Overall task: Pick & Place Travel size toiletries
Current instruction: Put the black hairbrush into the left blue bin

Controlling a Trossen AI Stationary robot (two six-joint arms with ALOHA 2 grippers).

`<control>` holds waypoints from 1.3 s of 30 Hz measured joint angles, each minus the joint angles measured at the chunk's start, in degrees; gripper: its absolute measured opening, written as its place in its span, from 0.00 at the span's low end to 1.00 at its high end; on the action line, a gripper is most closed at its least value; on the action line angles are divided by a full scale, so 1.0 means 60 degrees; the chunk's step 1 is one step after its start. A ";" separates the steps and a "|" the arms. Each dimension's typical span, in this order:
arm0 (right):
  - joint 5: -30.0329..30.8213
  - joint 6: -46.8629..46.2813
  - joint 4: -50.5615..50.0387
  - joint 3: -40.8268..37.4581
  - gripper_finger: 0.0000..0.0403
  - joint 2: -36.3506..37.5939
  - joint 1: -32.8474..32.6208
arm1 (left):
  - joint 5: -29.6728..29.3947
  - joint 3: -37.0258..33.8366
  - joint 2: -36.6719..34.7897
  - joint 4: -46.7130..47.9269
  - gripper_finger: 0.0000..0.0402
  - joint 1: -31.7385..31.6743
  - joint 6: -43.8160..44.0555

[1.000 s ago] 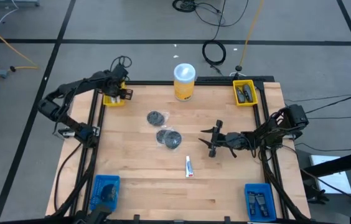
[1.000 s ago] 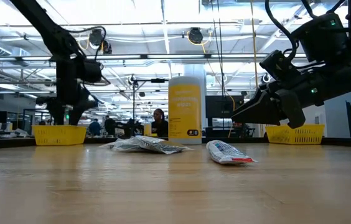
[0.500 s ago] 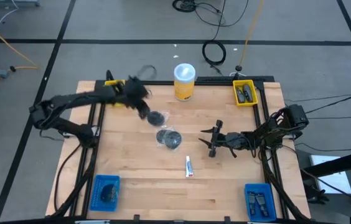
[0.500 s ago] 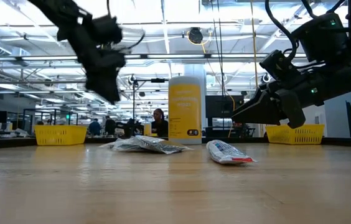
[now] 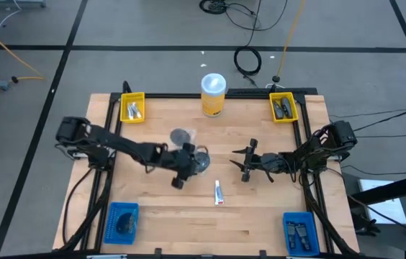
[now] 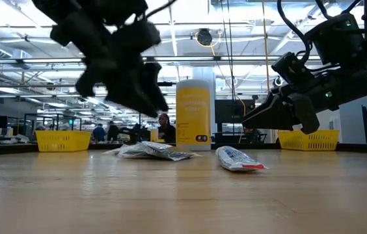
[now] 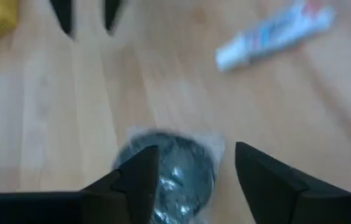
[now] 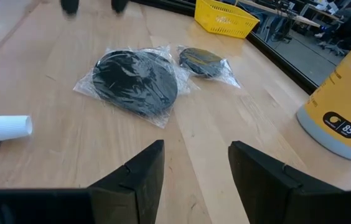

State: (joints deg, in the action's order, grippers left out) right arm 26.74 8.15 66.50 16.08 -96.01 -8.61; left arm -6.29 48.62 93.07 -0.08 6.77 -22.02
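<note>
In the middle of the high view, my left gripper (image 5: 183, 170) hangs over the wrapped dark disc (image 7: 174, 173), fingers spread apart and empty. A second disc (image 5: 180, 135) sits just above, and the white tube (image 5: 218, 192) lower right. The right gripper (image 5: 246, 162) waits center-right, fingers apart.

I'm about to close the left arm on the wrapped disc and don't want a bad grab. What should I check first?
1. Left gripper fingers open: ok.
2. Nearer wrapped disc lined up between those fingers: ok in the left wrist view.
3. Fingers down at table level: not ok; the low view shows the gripper above the wrappers.
4. Second wrapped disc free of the first: cannot tell; their wrappers meet at the edges.
5. White tube out of the way: ok, it lies apart, toward the front edge.
6. Right gripper clear: ok, open and waiting off to the right.
</note>
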 joint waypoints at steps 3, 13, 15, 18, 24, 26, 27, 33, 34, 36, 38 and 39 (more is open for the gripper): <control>0.0000 0.0002 0.0004 0.0000 0.42 0.0000 0.0001 | -0.0927 0.0048 0.0608 0.0172 0.62 0.0246 -0.0293; 0.0004 -0.0001 0.0010 0.0000 0.42 0.0000 0.0002 | -0.2552 0.0144 0.1627 0.0341 0.71 0.0358 -0.1846; 0.0004 -0.0001 0.0011 0.0000 0.42 0.0000 0.0002 | -0.2741 0.0157 0.1818 0.0178 0.68 0.0284 -0.1986; 0.0004 -0.0001 0.0011 0.0000 0.42 0.0000 0.0002 | -0.3022 0.0143 0.2023 -0.0179 0.62 0.0210 -0.2040; 0.0004 -0.0001 0.0007 0.0000 0.42 0.0000 0.0001 | -0.2956 0.0119 0.2057 -0.0606 0.43 0.0093 -0.2007; 0.0004 -0.0001 0.0007 0.0000 0.42 0.0000 -0.0001 | -0.2957 0.0109 0.2063 -0.0644 0.35 0.0014 -0.1888; 0.0004 -0.0001 0.0007 0.0000 0.42 0.0000 0.0002 | -0.2972 0.0106 0.2070 -0.0666 0.31 -0.0022 -0.1814; 0.0004 -0.0001 0.0004 0.0000 0.42 0.0000 0.0002 | -0.3402 0.0095 0.2078 -0.1786 0.05 0.0016 -0.1289; 0.0004 -0.0001 0.0004 0.0000 0.42 0.0000 0.0000 | -0.3431 0.0095 0.2078 -0.2076 0.03 0.0065 -0.1282; 0.0004 0.0002 0.0004 0.0000 0.42 0.0000 0.0002 | -0.3492 0.0095 0.2064 -0.2680 0.02 0.0193 -0.1291; 0.0004 -0.0001 0.0001 0.0000 0.42 0.0000 0.0001 | -0.3719 0.0095 0.1959 -0.3173 0.04 0.0350 -0.1300; 0.0004 -0.0001 -0.0004 0.0000 0.42 0.0000 0.0001 | -0.3817 0.0094 0.1839 -0.3368 0.05 0.0427 -0.1308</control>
State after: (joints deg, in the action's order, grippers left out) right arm 26.76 8.14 66.48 16.08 -96.01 -8.61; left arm -29.19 49.18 104.10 -20.29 9.33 -29.87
